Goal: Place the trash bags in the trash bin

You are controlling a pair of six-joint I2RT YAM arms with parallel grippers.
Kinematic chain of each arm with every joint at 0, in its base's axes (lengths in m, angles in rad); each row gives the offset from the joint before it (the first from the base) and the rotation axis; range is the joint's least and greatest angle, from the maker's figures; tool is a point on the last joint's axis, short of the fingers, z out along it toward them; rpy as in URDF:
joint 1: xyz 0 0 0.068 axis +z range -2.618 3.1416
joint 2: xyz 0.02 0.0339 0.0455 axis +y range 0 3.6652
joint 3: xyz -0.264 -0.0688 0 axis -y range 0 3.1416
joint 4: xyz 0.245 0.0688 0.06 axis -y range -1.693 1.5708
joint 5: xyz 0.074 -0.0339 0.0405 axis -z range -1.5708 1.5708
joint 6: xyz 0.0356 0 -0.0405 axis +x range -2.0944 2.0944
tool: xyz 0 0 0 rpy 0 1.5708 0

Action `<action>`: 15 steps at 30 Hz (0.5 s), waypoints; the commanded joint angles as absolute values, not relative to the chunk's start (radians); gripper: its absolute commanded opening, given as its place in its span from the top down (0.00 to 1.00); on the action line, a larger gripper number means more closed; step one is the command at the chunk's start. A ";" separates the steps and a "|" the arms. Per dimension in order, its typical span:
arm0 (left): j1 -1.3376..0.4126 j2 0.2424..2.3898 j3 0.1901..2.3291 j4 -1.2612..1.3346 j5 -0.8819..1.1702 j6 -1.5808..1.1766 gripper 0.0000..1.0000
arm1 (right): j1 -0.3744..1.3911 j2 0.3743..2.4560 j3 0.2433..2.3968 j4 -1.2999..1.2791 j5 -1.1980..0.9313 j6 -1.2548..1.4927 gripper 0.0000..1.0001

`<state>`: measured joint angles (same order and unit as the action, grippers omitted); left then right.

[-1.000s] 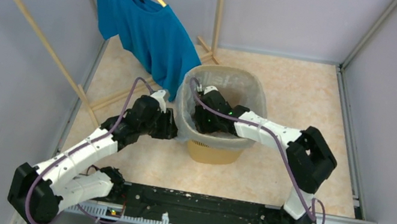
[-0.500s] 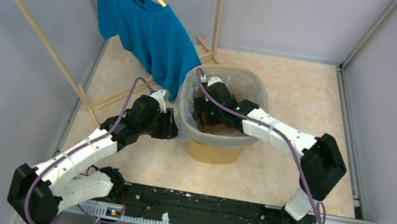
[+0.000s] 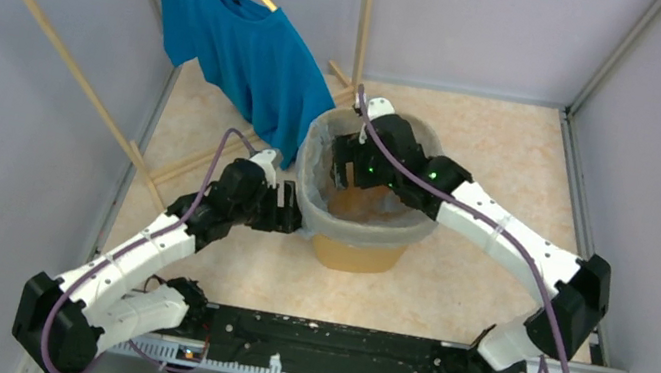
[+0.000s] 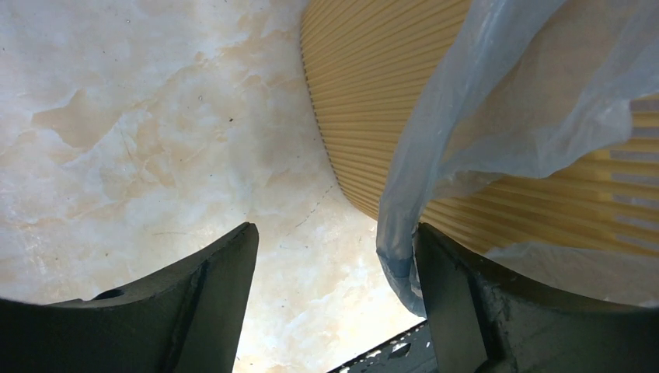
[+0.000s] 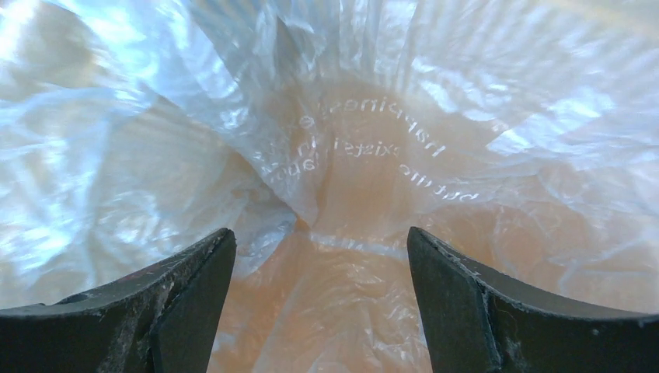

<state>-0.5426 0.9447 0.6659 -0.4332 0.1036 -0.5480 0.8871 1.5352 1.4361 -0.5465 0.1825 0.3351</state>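
The yellow trash bin stands mid-floor. The pale translucent trash bag lines it, with its edge folded over the rim. My left gripper is open beside the bin's left wall. In the left wrist view the bag's hanging edge lies against the inner face of the right finger, and the ribbed bin wall is just beyond. My right gripper is open over the bin's far side and points down inside. The right wrist view shows the wrinkled bag covering the bin's bottom, with nothing between the fingers.
A teal-blue T-shirt hangs on a wooden clothes rack at the back left, close to the bin. Grey walls enclose the marbled floor. The black base rail runs along the near edge.
My right arm has stretched out and lifted; its gripper rose almost straight up from deep inside the bin. My left gripper stayed beside the bin's left wall.
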 commanded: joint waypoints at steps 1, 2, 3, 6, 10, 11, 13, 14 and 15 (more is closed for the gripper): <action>-0.538 0.925 0.689 -0.407 0.112 -0.540 0.20 | 0.884 1.407 1.513 -0.543 0.212 0.289 0.18; -0.537 0.929 0.686 -0.389 0.131 -0.536 0.20 | 0.885 1.376 1.513 -0.532 0.213 0.278 0.18; -0.538 0.936 0.685 -0.370 0.161 -0.537 0.22 | 0.885 1.345 1.509 -0.520 0.216 0.269 0.17; -0.540 0.963 0.682 -0.288 0.260 -0.556 0.24 | 0.886 1.229 1.485 -0.478 0.234 0.236 0.14; -0.545 1.007 0.685 -0.174 0.314 -0.586 0.25 | 0.885 1.070 1.427 -0.461 0.303 0.195 0.10; -0.548 1.023 0.690 -0.148 0.320 -0.593 0.24 | 0.884 1.033 1.411 -0.468 0.326 0.188 0.09; -0.565 1.065 0.706 -0.088 0.325 -0.607 0.22 | 0.884 0.966 1.381 -0.498 0.364 0.170 0.07; -0.577 1.095 0.719 -0.055 0.325 -0.614 0.21 | 0.884 0.935 1.368 -0.522 0.374 0.160 0.07; -0.594 1.125 0.732 -0.023 0.325 -0.620 0.19 | 0.884 0.906 1.358 -0.549 0.381 0.155 0.06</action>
